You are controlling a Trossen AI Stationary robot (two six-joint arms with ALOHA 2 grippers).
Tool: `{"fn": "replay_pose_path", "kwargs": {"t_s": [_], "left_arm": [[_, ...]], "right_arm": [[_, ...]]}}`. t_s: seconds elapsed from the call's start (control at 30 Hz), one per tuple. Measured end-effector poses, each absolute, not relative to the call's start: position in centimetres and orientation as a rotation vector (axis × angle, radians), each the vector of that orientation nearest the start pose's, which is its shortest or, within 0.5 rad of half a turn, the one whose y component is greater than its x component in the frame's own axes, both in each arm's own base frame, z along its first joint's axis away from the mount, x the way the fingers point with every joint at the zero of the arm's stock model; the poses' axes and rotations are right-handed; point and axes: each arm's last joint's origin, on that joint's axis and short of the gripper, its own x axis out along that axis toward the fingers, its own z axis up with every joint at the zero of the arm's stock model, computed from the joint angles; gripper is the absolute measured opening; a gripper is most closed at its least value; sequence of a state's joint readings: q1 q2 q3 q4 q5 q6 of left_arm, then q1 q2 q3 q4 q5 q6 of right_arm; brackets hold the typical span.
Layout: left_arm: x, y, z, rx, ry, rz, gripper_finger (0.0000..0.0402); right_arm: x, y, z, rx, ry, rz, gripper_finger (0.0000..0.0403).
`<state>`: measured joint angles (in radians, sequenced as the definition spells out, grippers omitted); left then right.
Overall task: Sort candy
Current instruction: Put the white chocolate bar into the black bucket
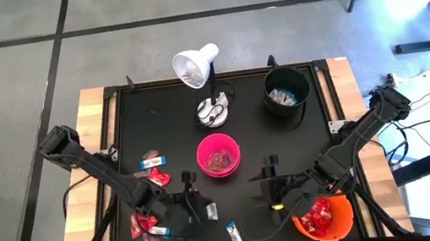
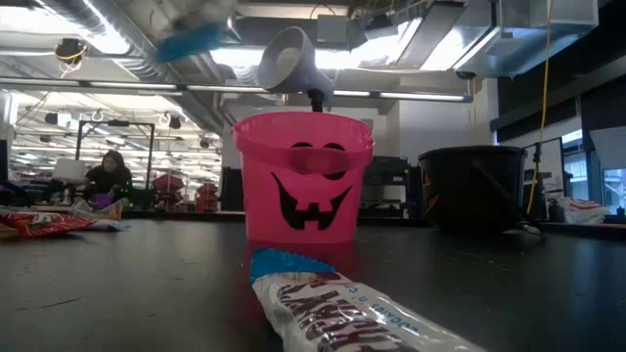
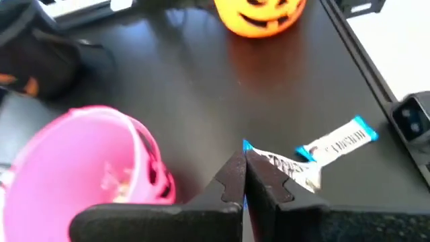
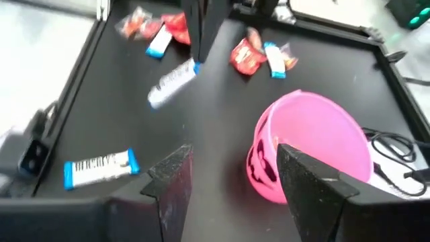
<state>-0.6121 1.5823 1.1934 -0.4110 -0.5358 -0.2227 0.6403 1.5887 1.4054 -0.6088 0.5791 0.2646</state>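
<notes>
Black table: three buckets, two grippers

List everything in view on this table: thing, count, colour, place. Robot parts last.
pink bucket: one, pink with a black face, table centre, candy inside.
black bucket: one, black, far right.
orange bucket: one, orange, near right corner, red candy inside.
desk lamp: one, white, far centre.
loose candy: several, red and white-and-blue, near left.
white-and-blue bar: one, near edge, centre.
left gripper: shut on a white-and-blue bar.
right gripper: open, empty, near the pink bucket.
</notes>
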Motion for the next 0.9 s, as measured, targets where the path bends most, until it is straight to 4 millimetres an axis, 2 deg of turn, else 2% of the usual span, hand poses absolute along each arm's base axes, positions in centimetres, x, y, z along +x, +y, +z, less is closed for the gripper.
{"fn": "replay_pose_path", "kwargs": {"t_s": [0.43,0.77,0.9], "left_arm": [[29.3,-18.2,31.3,0.363,0.569,0.042,0.0000],[29.7,-17.6,32.1,0.392,0.551,0.080,0.0000],[29.8,-17.6,32.1,0.402,0.548,0.077,0.0000]], "right_arm": [[31.3,18.8,30.7,-0.112,0.560,-0.069,0.0211],[35.3,18.7,29.3,-0.039,0.437,-0.010,0.0211],[36.4,17.9,28.5,-0.021,0.450,-0.013,0.0211]]}}
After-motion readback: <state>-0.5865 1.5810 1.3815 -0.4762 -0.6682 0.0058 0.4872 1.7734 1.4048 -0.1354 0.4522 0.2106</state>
